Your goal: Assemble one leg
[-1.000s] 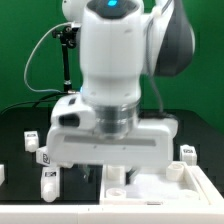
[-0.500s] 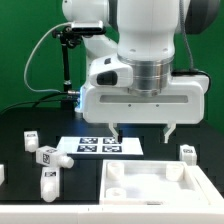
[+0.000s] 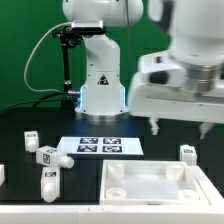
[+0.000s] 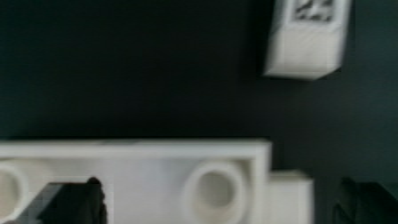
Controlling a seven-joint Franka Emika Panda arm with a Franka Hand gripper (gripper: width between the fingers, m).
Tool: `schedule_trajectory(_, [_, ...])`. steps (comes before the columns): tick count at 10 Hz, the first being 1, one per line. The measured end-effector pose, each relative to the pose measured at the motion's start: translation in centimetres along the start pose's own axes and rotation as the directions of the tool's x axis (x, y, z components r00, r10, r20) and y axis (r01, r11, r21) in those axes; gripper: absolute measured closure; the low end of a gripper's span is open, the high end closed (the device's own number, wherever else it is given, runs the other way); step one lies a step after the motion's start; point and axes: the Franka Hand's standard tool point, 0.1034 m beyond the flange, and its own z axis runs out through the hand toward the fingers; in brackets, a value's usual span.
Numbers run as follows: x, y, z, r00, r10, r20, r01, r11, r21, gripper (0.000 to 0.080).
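Note:
Several stubby white legs with square tags lie on the black table at the exterior view's left: one, another and a third. One more leg stands at the right, and it also shows in the wrist view. The large white square panel lies at the front; its corner with a round hole shows in the wrist view. My gripper hangs open and empty above the panel's far right side, its dark fingers wide apart.
The marker board lies flat at the table's middle, behind the panel. The arm's white base stands at the back, with a black camera stand beside it. A leg's end shows at the left edge.
The gripper has risen from low over the panel and moved to the exterior view's right, staying open and empty. The parts on the table have not moved.

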Motion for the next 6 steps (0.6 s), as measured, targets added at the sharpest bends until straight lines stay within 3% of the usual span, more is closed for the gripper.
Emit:
schedule_trajectory(1, [-0.1, 1.5, -0.4, 0.997, 0.002, 0.081, -0.001, 1.000, -0.008, 0.0151])
schedule_trajectory(2, [0.6, 1.6, -0.2, 0.995, 0.011, 0.101, -0.010, 1.000, -0.011, 0.0151])
schedule_trajectory(4, [-0.1, 1.7, 0.6, 0.968, 0.027, 0.248, -0.019, 0.999, -0.036, 0.0151])
schedule_trajectory(6, [-0.5, -1.3, 2.6, 0.920, 0.130, 0.369, -0.144, 0.989, 0.012, 0.0151])
